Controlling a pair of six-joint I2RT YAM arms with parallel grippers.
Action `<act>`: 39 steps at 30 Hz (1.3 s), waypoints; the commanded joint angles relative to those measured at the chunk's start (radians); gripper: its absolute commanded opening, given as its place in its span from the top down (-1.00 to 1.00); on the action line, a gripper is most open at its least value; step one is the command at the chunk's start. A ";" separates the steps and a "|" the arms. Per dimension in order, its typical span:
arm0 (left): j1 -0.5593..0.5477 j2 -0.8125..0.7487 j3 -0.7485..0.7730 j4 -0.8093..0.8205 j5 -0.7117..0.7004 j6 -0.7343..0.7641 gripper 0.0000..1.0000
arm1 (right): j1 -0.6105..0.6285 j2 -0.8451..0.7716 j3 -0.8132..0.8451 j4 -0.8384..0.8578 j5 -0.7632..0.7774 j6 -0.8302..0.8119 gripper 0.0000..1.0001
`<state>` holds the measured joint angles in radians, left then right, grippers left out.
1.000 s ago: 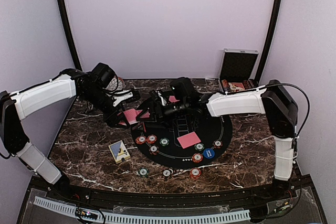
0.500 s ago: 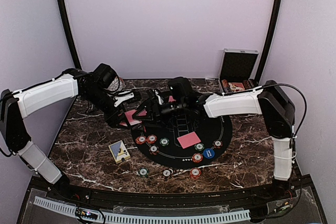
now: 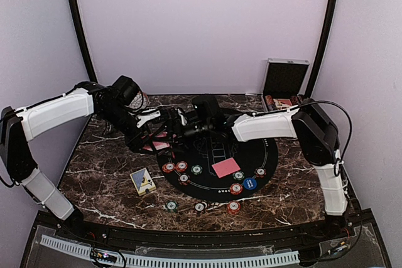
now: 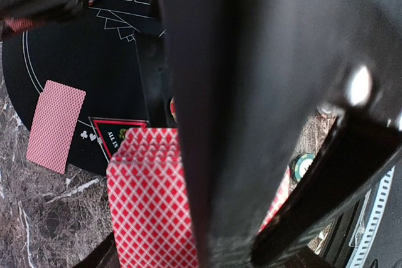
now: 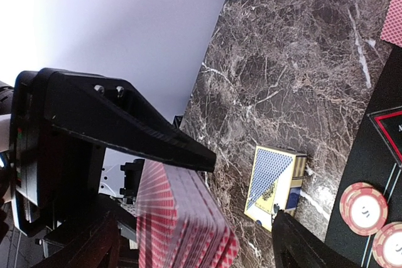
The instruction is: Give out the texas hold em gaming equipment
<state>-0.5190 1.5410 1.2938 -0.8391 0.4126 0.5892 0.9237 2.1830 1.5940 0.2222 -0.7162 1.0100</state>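
My left gripper (image 3: 152, 135) is shut on a deck of red-backed cards (image 4: 147, 199), held above the left edge of the round black mat (image 3: 264, 155). My right gripper (image 5: 195, 249) is open, its fingers on either side of that deck (image 5: 182, 224), with one black finger (image 4: 251, 92) filling the left wrist view. A single red-backed card (image 3: 225, 167) lies face down on the mat, and another (image 4: 55, 125) lies at its edge. Several chips sit on the mat, red (image 3: 169, 167), green (image 3: 196, 169) and blue (image 3: 250, 184). Three more chips (image 3: 200, 207) lie on the marble in front.
A blue and yellow card box (image 3: 143, 181) lies on the marble left of the mat. The silver case (image 3: 284, 86) stands open at the back right. A patterned bowl (image 3: 139, 100) is partly hidden behind my left arm.
My right gripper has slid left across the mat to the deck, and its fingers now straddle the cards. The left arm and deck have stayed put.
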 commanded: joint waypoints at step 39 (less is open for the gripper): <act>0.001 -0.023 -0.001 -0.010 0.020 0.006 1.00 | -0.065 -0.117 -0.068 -0.056 0.010 -0.016 -0.39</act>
<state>-0.5217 1.5539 1.2934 -0.8429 0.4072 0.5900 0.8547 2.1246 1.5330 0.1246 -0.7132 0.9642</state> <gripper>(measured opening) 0.684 0.697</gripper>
